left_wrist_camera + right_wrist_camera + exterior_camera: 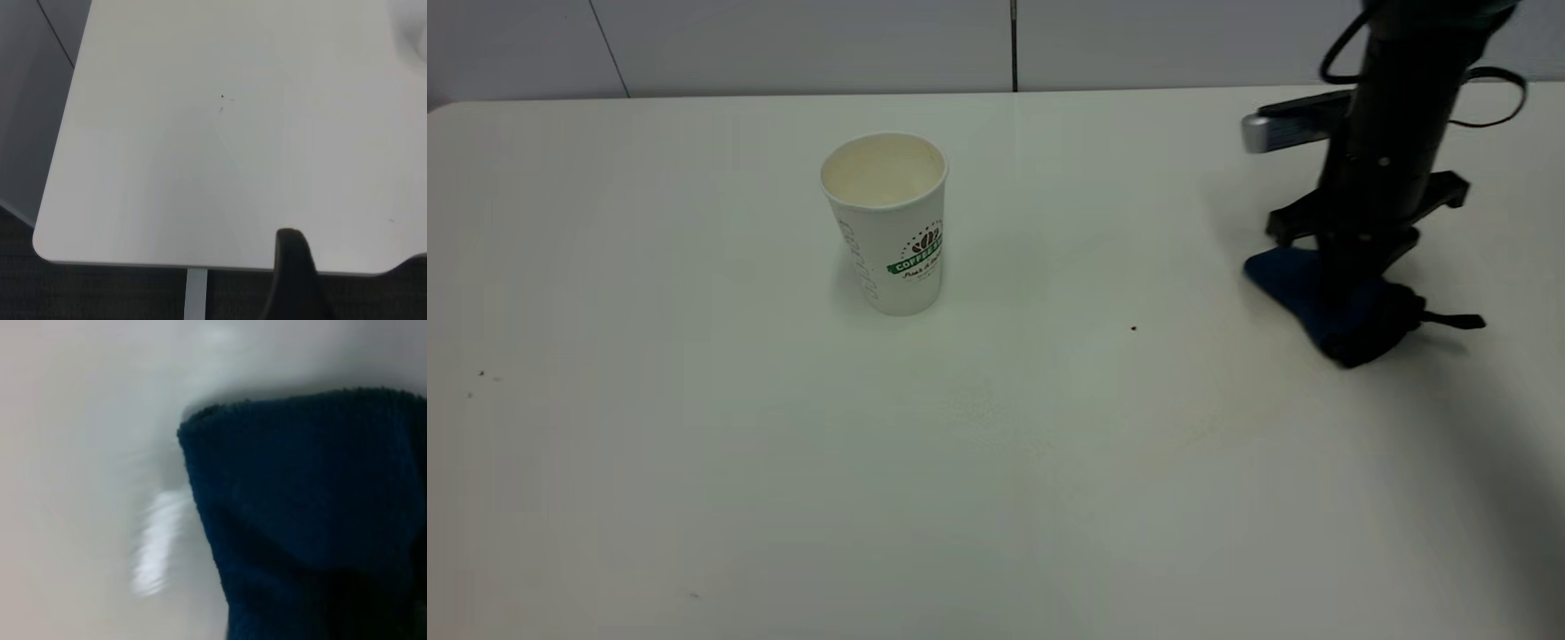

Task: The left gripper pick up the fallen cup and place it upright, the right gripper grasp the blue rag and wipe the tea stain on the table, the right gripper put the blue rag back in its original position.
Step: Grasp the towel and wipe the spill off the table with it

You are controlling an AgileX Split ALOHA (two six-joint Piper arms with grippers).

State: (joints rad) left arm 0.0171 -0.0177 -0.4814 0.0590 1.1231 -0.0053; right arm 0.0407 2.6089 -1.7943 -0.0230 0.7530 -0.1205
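At table's right | right pincer [1352,307] on blue rag [1294,284]; cup [889,222] upright

The right gripper [1352,307] has its fingers closed on the blue rag [1294,284].

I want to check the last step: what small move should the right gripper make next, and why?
Probably keep hold of the rag and slide it toward the table's front middle. The cup stands upright, no brown puddle shows on the table, and the right gripper presses the blue rag down at the table's right side, so sliding it further seems to come before releasing it.
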